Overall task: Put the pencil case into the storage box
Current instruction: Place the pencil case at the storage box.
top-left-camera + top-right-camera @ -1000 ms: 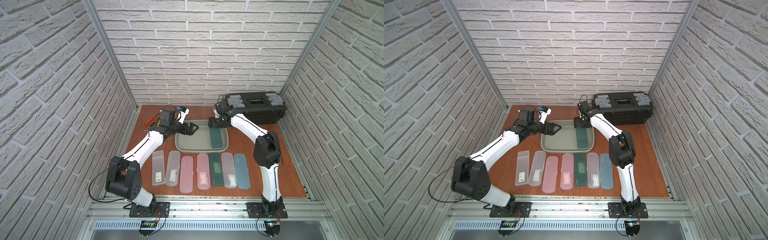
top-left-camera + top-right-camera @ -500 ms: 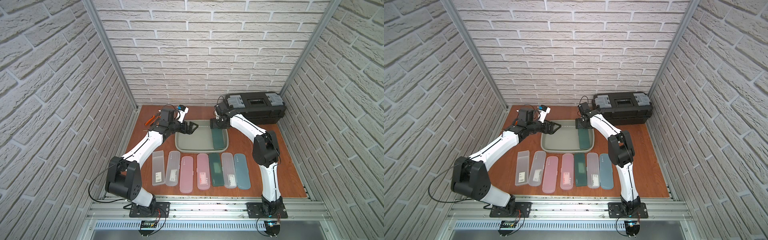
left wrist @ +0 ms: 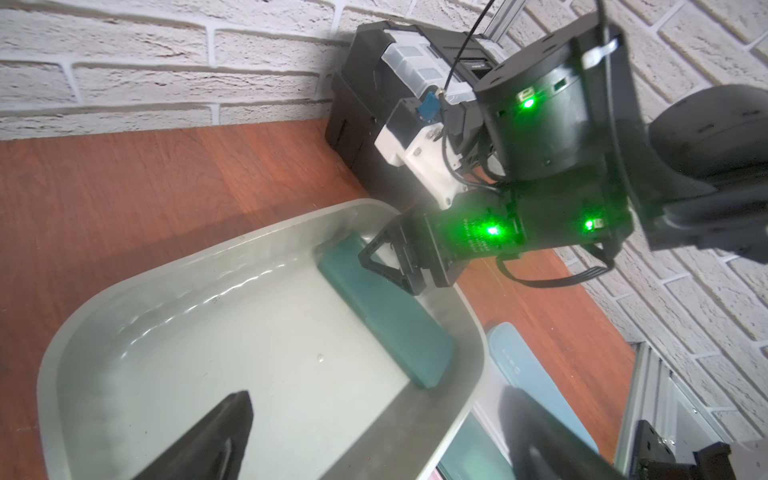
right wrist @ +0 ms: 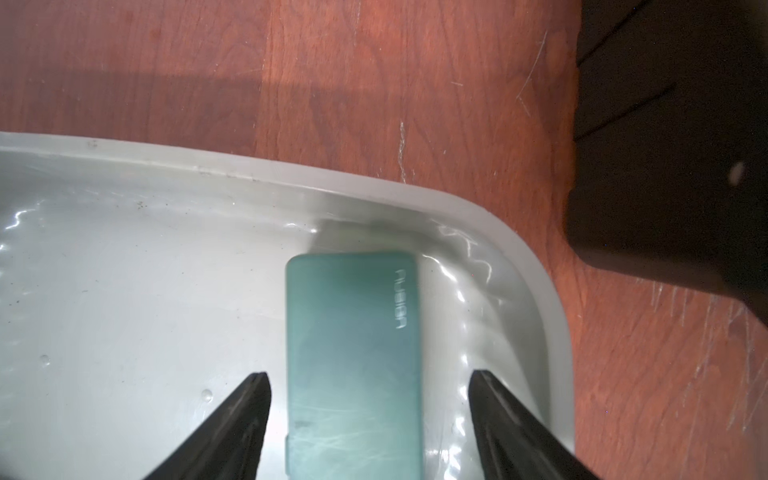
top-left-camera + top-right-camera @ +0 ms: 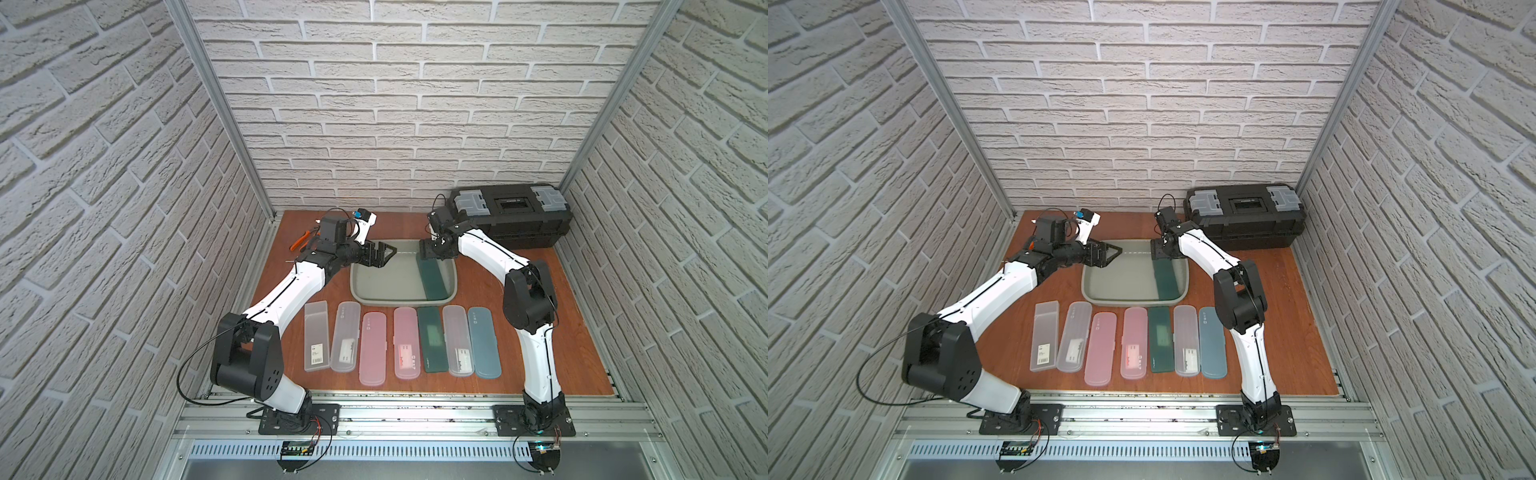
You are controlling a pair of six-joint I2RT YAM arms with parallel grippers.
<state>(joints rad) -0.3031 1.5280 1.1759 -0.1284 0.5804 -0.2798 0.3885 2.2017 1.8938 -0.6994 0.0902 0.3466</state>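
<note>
Where the pencil case (image 4: 353, 353) lies: flat on the floor of the storage box (image 4: 166, 156), along the wall on the right arm's side, its far end close to the far corner.
Right jaws: parted astride the case's far end, with a gap showing on each side and nothing gripped.
Left jaws: spread wide and empty, hovering over the box's far corner on the left arm's side.
Step in hand: judged to be release and withdrawal; the placing itself looks done.
Doing it well: rise straight up before swinging away, jaws parted, so neither jaw drags or tips the case.
Box wall: the outer jaw stands between the case and the curved wall, so a sideways exit would likely nudge the tub.
Toolbox (image 5: 511, 216): close behind the right wrist, leaving little room further out from the base.
Open room: upward, then back over the bare desk (image 5: 582, 332) on the right.
Row of cases (image 5: 405, 343): seven lie side by side just in front of the box, and a low return could sweep them.
</note>
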